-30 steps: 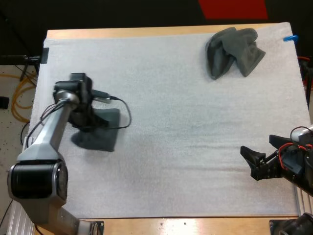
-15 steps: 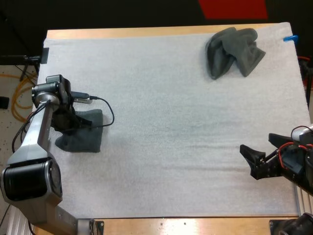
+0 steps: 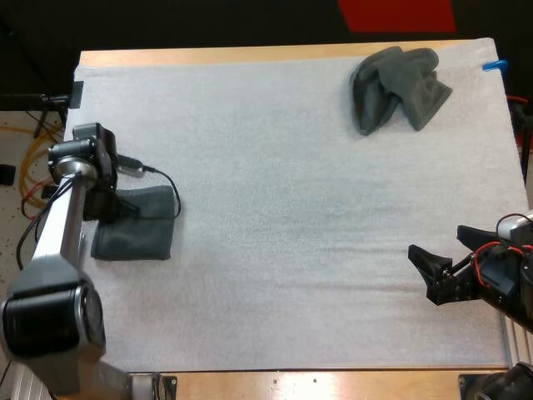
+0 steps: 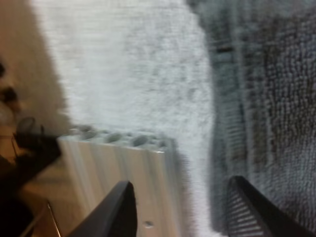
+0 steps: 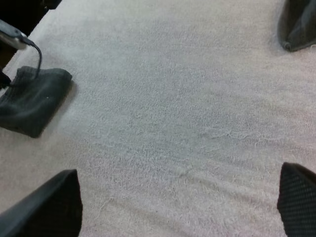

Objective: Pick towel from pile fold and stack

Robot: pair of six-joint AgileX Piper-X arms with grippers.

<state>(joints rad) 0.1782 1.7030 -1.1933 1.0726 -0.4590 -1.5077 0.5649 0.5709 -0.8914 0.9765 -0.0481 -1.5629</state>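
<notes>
High view: folded towel (image 3: 137, 233) lies flat at left edge of mat (image 3: 275, 208), left jaws over its far-left corner; crumpled towel (image 3: 398, 87) far right.
Left wrist: left jaws apart, gripping nothing. Best to lift straight up and not snag cloth.
Right wrist: right jaws wide over bare mat, well placed to fetch crumpled towel next.

No writing, label, brand, number or sign can be read: none on the white mat (image 3: 291, 208), the folded towel (image 3: 137, 242) or the crumpled towel (image 3: 396, 87). The metal rail (image 4: 118, 163) at the mat's edge is blurred; it may bear small marks, but none is legible.
</notes>
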